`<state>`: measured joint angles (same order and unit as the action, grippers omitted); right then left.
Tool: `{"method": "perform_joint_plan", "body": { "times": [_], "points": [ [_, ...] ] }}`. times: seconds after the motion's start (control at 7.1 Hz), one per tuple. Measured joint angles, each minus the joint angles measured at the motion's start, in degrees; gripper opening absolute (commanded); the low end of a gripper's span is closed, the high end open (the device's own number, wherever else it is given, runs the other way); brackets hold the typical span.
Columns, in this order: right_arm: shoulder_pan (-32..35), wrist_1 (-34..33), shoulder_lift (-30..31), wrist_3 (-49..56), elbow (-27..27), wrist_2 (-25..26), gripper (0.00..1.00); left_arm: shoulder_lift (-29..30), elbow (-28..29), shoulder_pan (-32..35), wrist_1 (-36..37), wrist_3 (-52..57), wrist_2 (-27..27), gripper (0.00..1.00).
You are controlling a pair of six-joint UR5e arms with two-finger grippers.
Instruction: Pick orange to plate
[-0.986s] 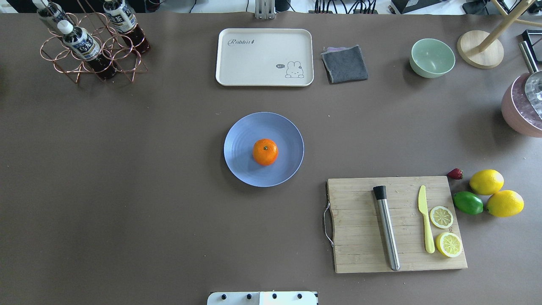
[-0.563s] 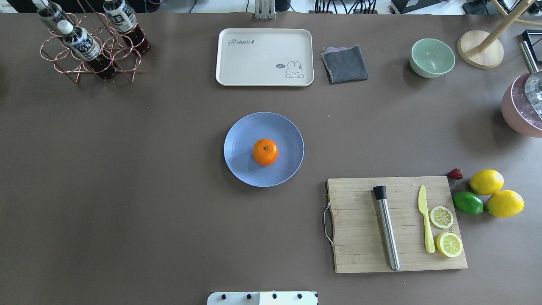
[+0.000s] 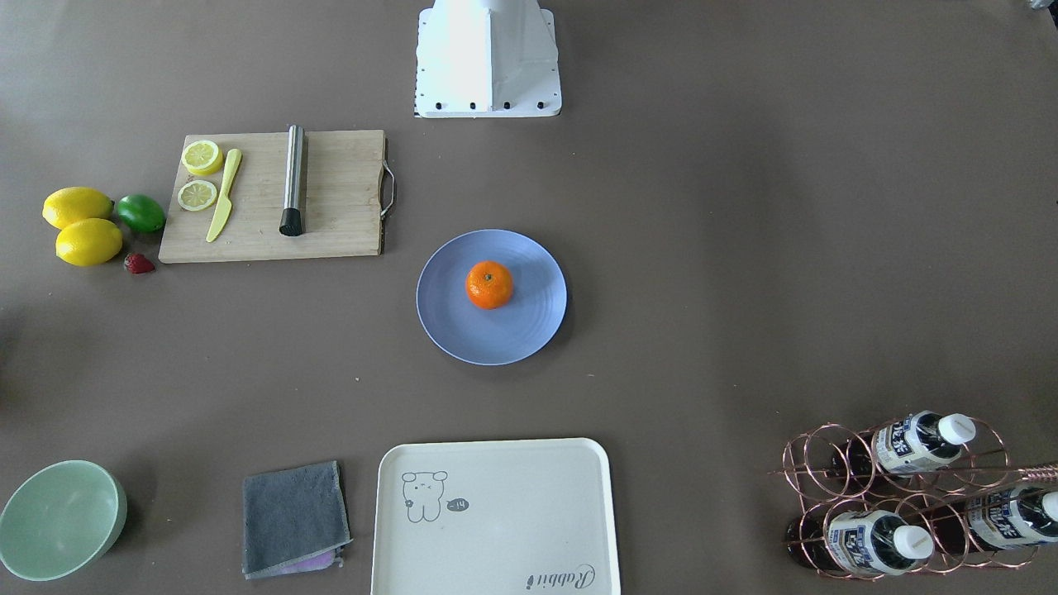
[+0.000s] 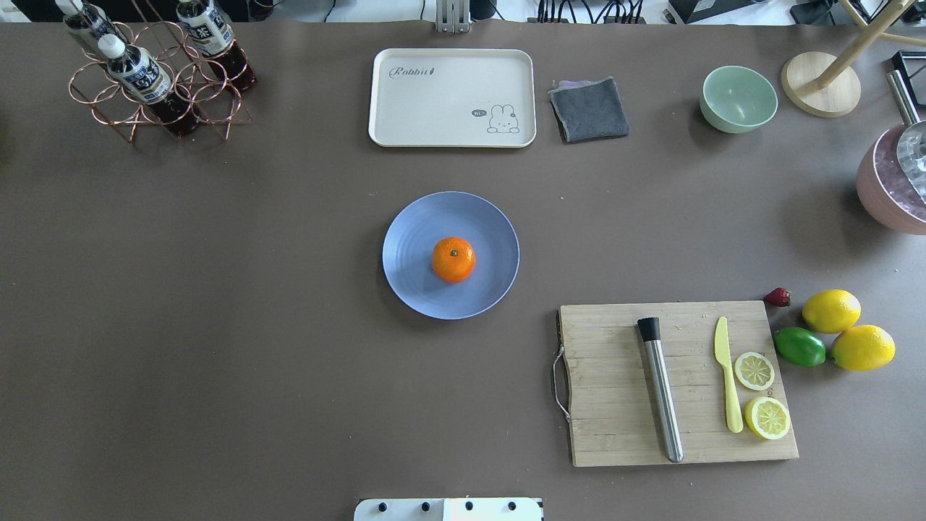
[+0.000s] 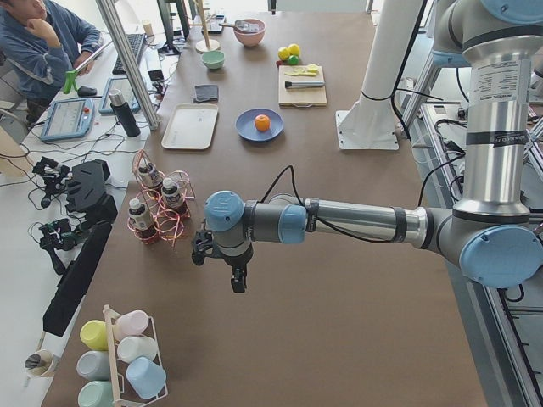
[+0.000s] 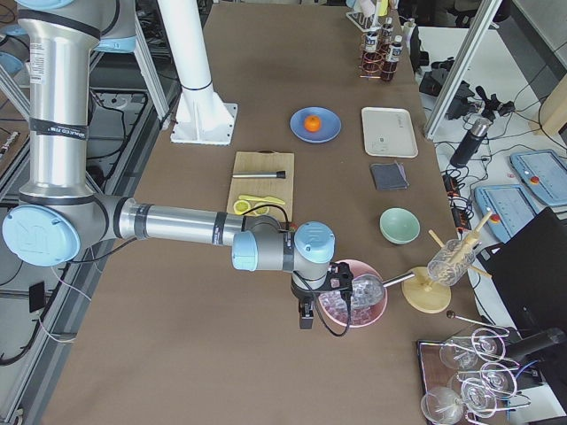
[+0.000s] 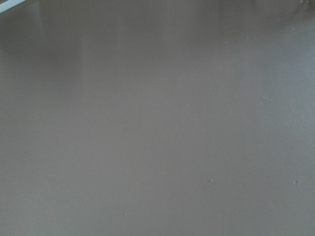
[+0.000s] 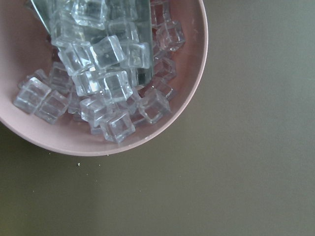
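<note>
The orange (image 4: 453, 259) rests stem-up near the middle of the periwinkle-blue plate (image 4: 416, 221), and nothing touches it. The front view shows the same orange (image 3: 489, 284) on the plate (image 3: 517, 335). Neither gripper appears in the overhead or front view. My left gripper (image 5: 238, 281) hangs over bare table at the robot's far left end, well away from the plate (image 5: 245, 130). My right gripper (image 6: 304, 316) hangs beside a pink bowl of ice (image 6: 353, 297) at the far right end. Whether either gripper is open or shut cannot be told.
A cream tray (image 4: 452, 98), a grey cloth (image 4: 589, 109) and a pale-green bowl (image 4: 738, 98) line the far side. The cutting board (image 4: 615, 405) carries a muddler, a knife and lemon slices. Lemons (image 4: 831, 310) and a lime (image 4: 799, 346) lie beside it. A bottle rack (image 4: 148, 79) stands at the far left.
</note>
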<state>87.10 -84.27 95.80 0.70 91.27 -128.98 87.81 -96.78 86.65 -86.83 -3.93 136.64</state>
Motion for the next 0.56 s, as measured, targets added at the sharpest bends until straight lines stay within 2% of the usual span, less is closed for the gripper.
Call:
{"method": "perform_joint_plan", "body": {
  "times": [0.56],
  "points": [
    [0.0,0.1,0.1,0.1,0.2,-0.1,1.00,-0.4,-0.8,0.1,-0.3,0.2,0.0,0.98]
  ]
}}
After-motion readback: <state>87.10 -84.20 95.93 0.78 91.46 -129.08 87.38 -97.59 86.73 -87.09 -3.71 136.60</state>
